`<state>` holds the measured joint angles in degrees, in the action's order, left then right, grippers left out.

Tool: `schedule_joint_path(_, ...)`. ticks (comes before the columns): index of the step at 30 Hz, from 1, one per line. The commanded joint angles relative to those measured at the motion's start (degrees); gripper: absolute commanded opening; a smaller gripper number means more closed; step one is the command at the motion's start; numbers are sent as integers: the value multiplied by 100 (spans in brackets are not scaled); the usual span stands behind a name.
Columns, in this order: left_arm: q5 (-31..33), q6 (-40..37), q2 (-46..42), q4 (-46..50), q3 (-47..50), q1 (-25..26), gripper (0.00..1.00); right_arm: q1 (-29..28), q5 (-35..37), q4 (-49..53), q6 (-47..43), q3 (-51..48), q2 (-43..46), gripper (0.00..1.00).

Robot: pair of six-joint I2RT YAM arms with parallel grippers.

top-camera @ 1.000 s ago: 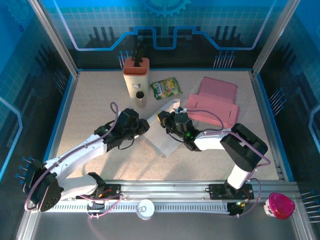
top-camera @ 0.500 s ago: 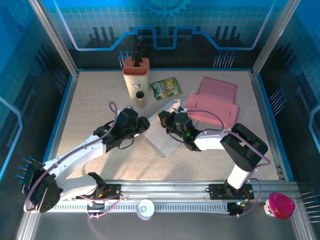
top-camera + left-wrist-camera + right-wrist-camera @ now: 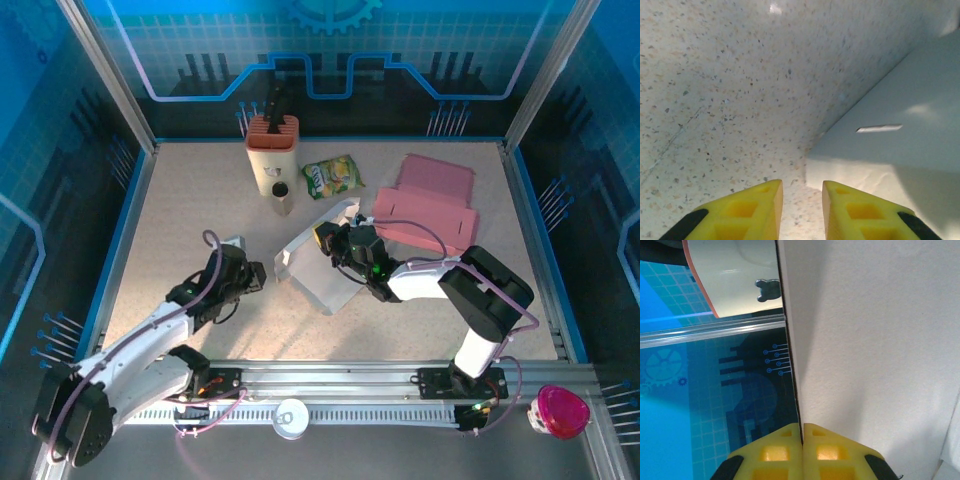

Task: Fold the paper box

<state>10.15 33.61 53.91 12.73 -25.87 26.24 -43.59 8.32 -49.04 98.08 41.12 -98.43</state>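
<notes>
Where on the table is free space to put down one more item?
Bare table lies left, between its edge, the knife block and the left gripper, and in front of the white paper box. Crowded: the back middle, with jar, snack bag, pink box and the right gripper on the paper box.

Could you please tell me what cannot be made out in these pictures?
Top view: the right gripper hides part of the box.
Right wrist view: the box runs off the frame, shape unreadable.
Left wrist view: the left gripper is cut off by the bottom edge.
Top view: bag print too small.
</notes>
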Motion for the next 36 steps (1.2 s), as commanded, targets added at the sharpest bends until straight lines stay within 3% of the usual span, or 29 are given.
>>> schedule_joint_path(1, -95, -964, 372, -748, 86, -43, 33, 47, -102, 255, -27, 119, -144, 0)
schedule_joint_path(7, -235, -1208, 1068, -1249, -38, -44, 42, 50, -172, 202, 30, 183, -259, 0)
schedule_joint_path(14, -574, -1512, 1400, -1791, 27, 60, 44, 101, -271, 187, 39, 297, -365, 0)
schedule_joint_path(24, -515, -2057, 1526, -2464, 148, 519, 46, 136, -366, 178, 89, 396, -405, 0)
schedule_joint_path(36, -231, -1968, 1702, -2585, 220, 712, 53, 158, -388, 203, 42, 422, -305, 0)
